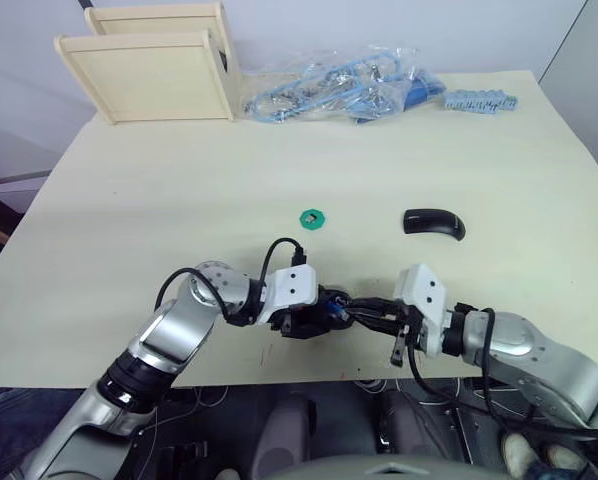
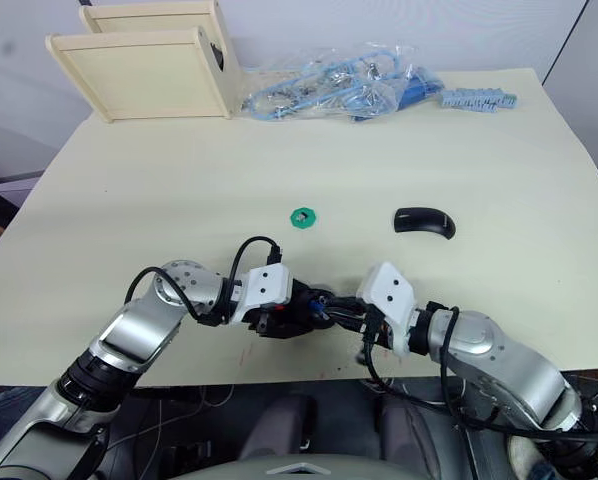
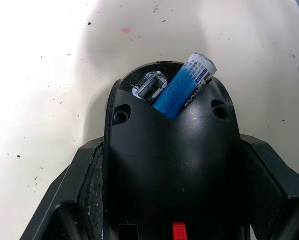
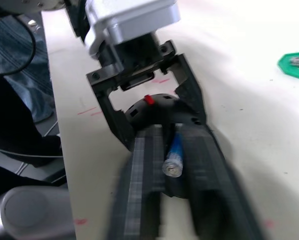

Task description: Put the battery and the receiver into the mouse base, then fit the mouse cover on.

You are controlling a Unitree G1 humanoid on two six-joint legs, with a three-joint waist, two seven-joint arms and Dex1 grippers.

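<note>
Battery (image 3: 184,86) sits tilted in mouse base (image 3: 169,165), right gripper (image 4: 172,150) closing above it; left gripper (image 1: 304,322) clamps base near desk's (image 1: 129,200) front edge.

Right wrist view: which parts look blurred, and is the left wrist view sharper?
In the right wrist view, the right gripper fingers are smeared by blur, while the battery between them and the green disc stay readable. The left wrist view is sharper: the print on the battery shows, and the mouse base carries soft glare.
</note>
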